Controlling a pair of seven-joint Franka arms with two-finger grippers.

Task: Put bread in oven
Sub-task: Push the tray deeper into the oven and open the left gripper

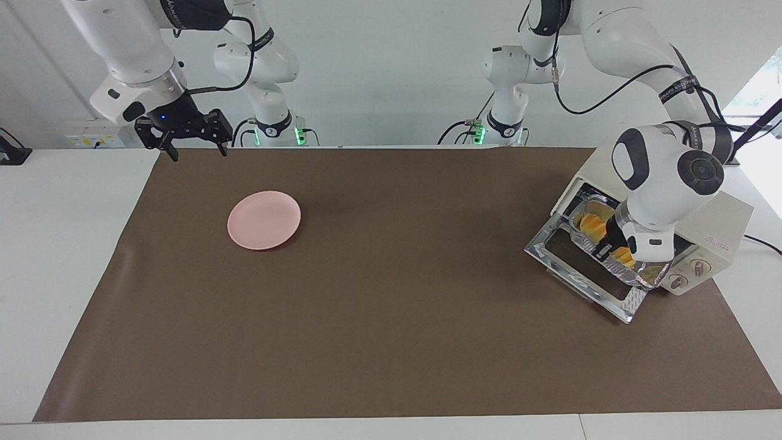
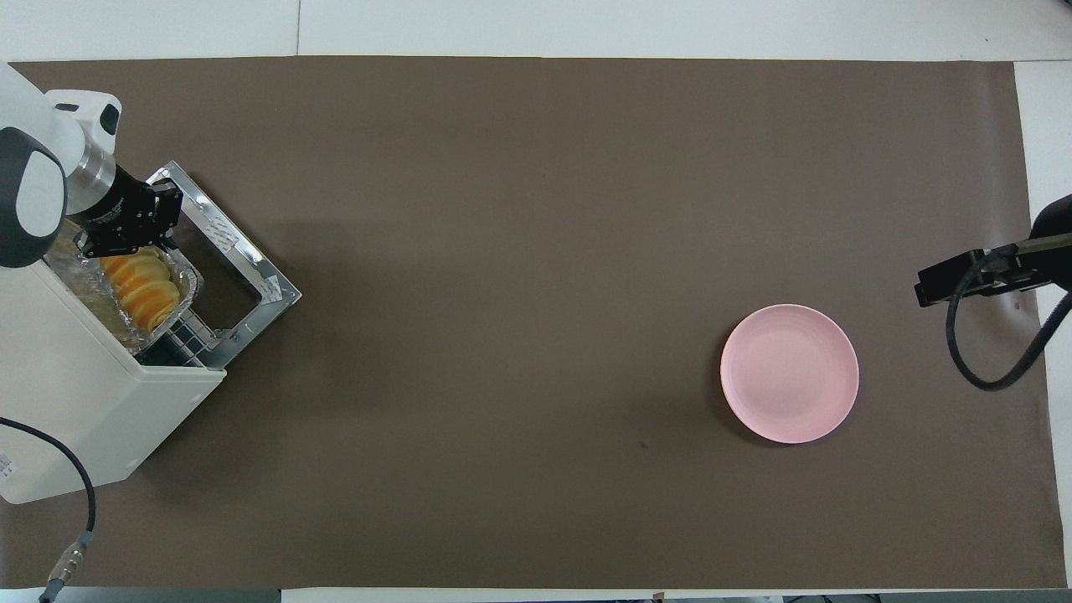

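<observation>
Where left gripper (image 1: 611, 247) hangs, bread (image 1: 591, 225) beneath.

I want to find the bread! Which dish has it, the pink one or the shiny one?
The shiny foil tray at the open oven holds the bread. The pink plate is bare.

Left arm at oven, right arm waiting
Oven (image 1: 715, 226) door down, foil tray (image 1: 617, 260) with bread (image 1: 589, 225) sits in the opening; left gripper (image 1: 608, 247) down over the tray. Right gripper (image 1: 194, 143) open, raised over the mat edge. Pink plate (image 1: 264, 220) toward right arm's end
</observation>
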